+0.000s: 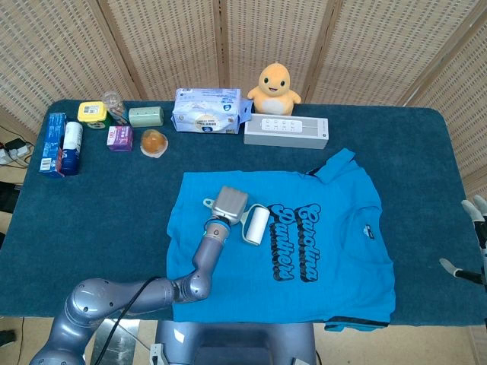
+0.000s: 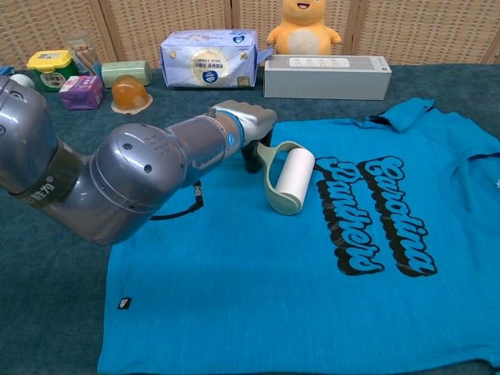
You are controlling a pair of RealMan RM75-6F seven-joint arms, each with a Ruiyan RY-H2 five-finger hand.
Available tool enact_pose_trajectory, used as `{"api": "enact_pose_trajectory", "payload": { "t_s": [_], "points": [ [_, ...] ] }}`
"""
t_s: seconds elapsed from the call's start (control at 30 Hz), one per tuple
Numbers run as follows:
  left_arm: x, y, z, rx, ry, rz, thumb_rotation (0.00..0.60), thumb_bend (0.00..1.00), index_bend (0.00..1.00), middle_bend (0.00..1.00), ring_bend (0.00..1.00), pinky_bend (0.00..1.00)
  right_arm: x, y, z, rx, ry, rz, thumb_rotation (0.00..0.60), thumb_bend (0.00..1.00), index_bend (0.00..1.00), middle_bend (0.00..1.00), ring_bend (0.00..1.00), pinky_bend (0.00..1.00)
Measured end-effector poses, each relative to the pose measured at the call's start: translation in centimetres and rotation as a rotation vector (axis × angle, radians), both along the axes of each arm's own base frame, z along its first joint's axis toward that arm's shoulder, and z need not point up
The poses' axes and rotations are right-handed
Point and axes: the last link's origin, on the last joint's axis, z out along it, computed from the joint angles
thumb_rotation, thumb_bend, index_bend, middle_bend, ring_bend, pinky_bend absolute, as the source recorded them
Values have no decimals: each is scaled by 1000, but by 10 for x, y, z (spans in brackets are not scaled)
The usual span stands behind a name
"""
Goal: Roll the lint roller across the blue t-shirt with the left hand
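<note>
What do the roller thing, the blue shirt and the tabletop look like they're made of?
The lint roller: a white, matte drum, probably sticky paper, in a pale green frame that looks like smooth plastic. The blue t-shirt: soft knit fabric, judging by its faint heathered weave and limp folds, with a flat printed logo. The table: covered in dark teal, fuzzy cloth, seemingly felt or carpet.

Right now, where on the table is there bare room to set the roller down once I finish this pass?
Bare table lies left of the blue t-shirt, below the snack items, and right of the shirt near the right hand. The back edge is crowded: tissue pack, plush chick, white box. The left hand holds the lint roller on the shirt.
</note>
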Motion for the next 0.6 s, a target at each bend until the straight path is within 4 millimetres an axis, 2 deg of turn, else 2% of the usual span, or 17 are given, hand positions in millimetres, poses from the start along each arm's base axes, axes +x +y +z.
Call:
{"api": "enact_pose_trajectory", "payload": {
  "t_s": [0.6],
  "points": [
    [-41, 9, 23, 44, 39, 69, 600, 997, 1000, 1000, 1000, 1000, 3, 1, -1, 4, 2, 11, 600, 0, 35, 0, 0, 0]
  ]
}}
